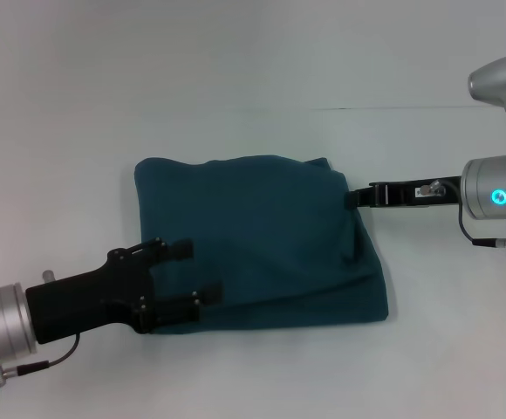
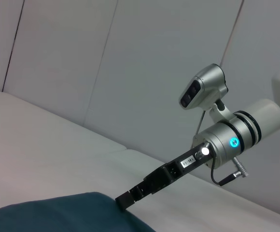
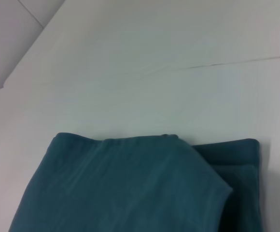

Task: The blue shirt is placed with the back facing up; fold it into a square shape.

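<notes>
A dark teal-blue soft fabric T-shirt (image 1: 262, 240), already folded into a thick, roughly square bundle, is seen lying on the plain white table (image 1: 78, 105), about midway between the two arms. No lettering is shown on the upper face.

The black left gripper (image 1: 196, 275) is reached in over the near-left corner of the bundle, its two fingers spread well apart above the cloth; whether the lower finger (image 1: 202, 297) presses on the fabric cannot be made out from the head view. Nothing is held between them.

The black right gripper (image 1: 355, 197) is set at the far-right edge of the shirt, its tip meeting the cloth just where the fold ends (the same contact is seen from the left wrist camera (image 2: 125, 199)). It looks narrow, possibly pinching the hem, though the fingers themselves are not clearly shown. In the right wrist view, layered folded edges are visible at one corner of the bundle (image 3: 130, 188).
</notes>
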Controlling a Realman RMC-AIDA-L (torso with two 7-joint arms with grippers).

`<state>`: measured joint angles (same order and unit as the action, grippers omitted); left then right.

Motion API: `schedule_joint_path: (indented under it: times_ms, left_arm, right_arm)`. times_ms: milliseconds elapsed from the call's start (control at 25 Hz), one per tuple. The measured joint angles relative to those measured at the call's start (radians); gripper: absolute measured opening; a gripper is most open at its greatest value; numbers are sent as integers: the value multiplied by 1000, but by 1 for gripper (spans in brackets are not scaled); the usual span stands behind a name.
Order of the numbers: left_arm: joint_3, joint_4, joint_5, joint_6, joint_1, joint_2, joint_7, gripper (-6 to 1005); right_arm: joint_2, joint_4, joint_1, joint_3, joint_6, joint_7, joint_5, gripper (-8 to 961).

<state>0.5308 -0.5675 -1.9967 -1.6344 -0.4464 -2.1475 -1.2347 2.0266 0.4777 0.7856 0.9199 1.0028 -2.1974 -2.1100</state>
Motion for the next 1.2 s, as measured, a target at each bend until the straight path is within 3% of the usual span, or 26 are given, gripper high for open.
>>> schedule_joint_path:
  times_ms: [200,480,640,840,1200]
  left_arm:
    - [0,1,0,2,0,0,0,885]
    - [0,2,0,3,-2,-2,0,885]
    - [0,2,0,5,-4,-3,1,885]
    - [0,2,-1,6,-6,-3,5,885]
    - [0,1,-1,7,-6,-3,6,884]
  right_arm:
    - [-2,-6,4,3,0,-8,-1,56]
    - [-7,-15,12,10,13,-48,-5,307]
    - [3,-27,16,24,5,-49,-5,505]
    - [24,-28,17,35,-3,-45,-5,613]
    - [33,-42,17,37,-27,-46,-5,613]
